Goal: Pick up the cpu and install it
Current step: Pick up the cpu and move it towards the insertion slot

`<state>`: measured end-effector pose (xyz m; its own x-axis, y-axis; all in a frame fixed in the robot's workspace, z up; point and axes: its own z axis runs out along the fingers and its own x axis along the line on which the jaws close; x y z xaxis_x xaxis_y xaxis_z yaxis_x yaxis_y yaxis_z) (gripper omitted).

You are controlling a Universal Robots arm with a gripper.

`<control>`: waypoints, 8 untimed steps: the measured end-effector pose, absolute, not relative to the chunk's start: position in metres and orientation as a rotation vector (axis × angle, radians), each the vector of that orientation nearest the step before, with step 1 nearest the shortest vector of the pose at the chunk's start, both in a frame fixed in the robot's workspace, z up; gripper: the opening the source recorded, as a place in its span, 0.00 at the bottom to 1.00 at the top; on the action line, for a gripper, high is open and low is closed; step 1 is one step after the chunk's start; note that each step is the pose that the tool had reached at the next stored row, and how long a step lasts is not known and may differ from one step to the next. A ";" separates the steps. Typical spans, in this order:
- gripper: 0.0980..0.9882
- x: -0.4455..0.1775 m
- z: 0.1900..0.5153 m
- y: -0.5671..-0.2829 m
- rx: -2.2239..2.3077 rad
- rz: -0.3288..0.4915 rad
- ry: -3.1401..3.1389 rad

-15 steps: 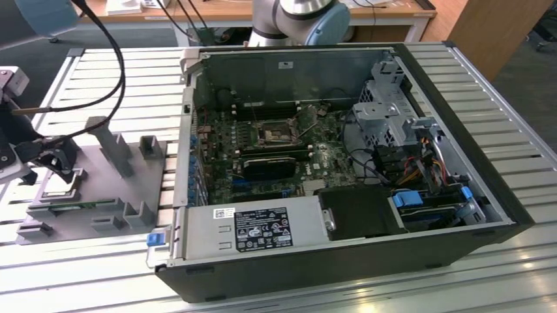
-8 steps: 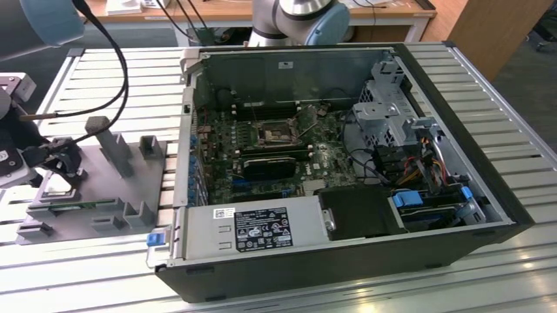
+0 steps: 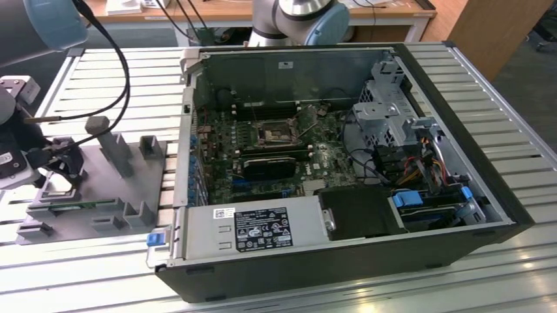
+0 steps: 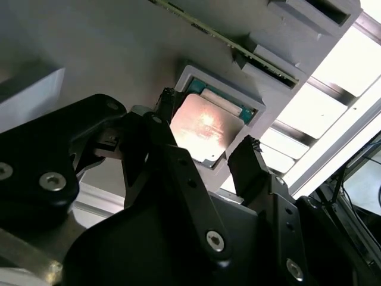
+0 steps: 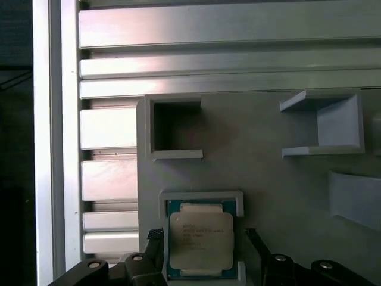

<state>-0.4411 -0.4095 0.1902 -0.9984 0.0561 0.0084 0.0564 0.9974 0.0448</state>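
Observation:
The cpu (image 5: 199,241) is a small square chip with a silvery top plate, lying flat in a walled pocket of the grey fixture plate (image 5: 268,173). In both wrist views my gripper (image 5: 204,238) hangs just above it, open, with one black fingertip (image 5: 156,237) on each side of the chip and a small gap to its edges. The second wrist view shows the cpu (image 4: 202,128) between the same fingertips (image 4: 249,154) of the gripper (image 4: 208,128). In the exterior view the gripper (image 3: 52,171) stands over the cpu (image 3: 59,187) at the exterior view's left.
The grey fixture plate (image 3: 96,195) carries raised holders and posts around the pocket. At the exterior view's right lies an opened computer case (image 3: 348,215) with a motherboard, its dark socket frame (image 3: 276,134) and a long black card (image 3: 274,164). Slatted aluminium table (image 3: 487,85) underneath.

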 end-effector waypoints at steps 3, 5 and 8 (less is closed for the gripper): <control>0.62 -0.441 0.187 -0.409 -0.088 -0.071 -3.132; 0.62 -0.441 0.185 -0.409 -0.088 -0.071 -3.132; 0.60 -0.441 0.184 -0.410 -0.088 -0.070 -3.132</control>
<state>-0.4414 -0.4095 0.1840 -0.9984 0.0562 0.0087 0.0565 0.9974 0.0446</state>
